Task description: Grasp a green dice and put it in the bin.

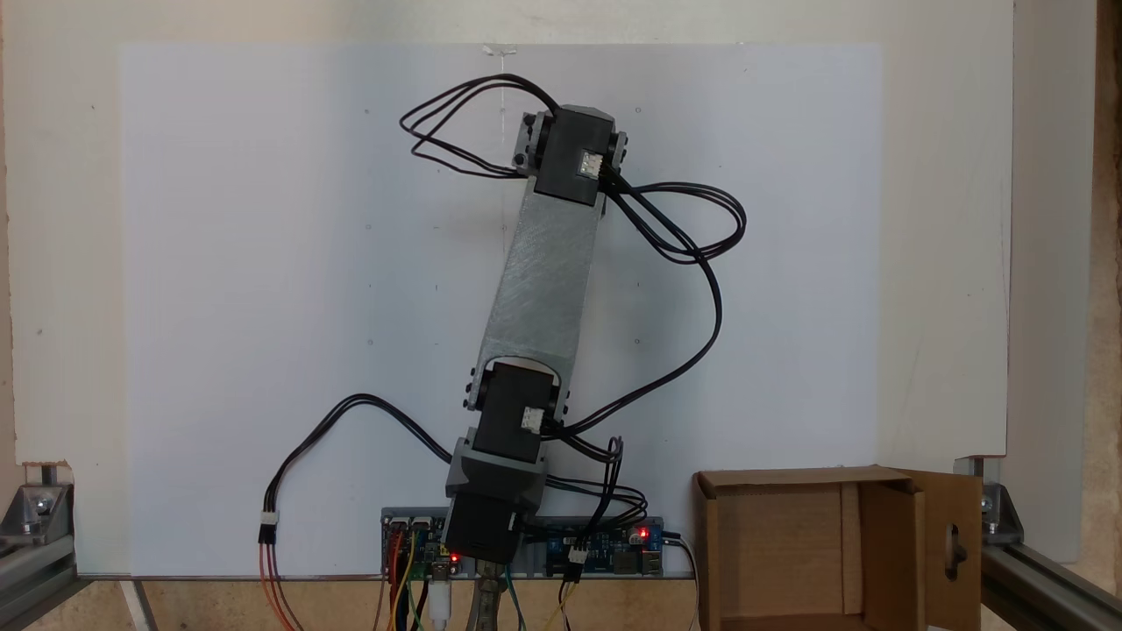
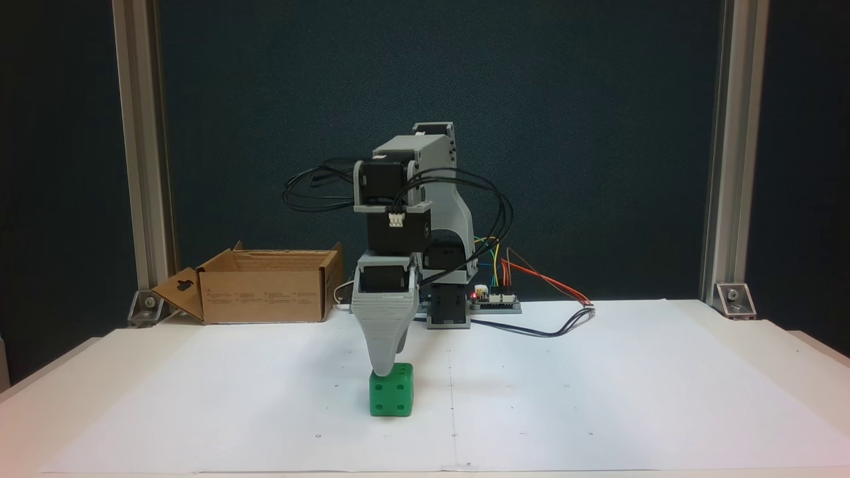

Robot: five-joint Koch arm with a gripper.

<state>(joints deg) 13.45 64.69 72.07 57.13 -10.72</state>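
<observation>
The green dice [image 2: 392,398] is sitting on the white paper sheet [image 2: 597,385] near the table's front edge in a fixed view, a little left of centre, w/ the gripper [image 2: 385,366] pointing straight down and its grey tip touching or just over the dice's top left edge. You're only getting one tapered jaw here, the other lying behind it, so I can't tell whether it's wide, narrow or gripping. From the camera looking down, the arm [image 1: 543,263] is covering the dice completely, so you're judging alignment blind. The cardboard bin [image 2: 265,285] is standing well apart at the back left, by the arm's base [image 2: 448,312]. Risks, IMO: the tip looks off-centre, so closing may be pinching a rounded edge and squirting the dice sideways, or pressing down may be tipping it.
</observation>
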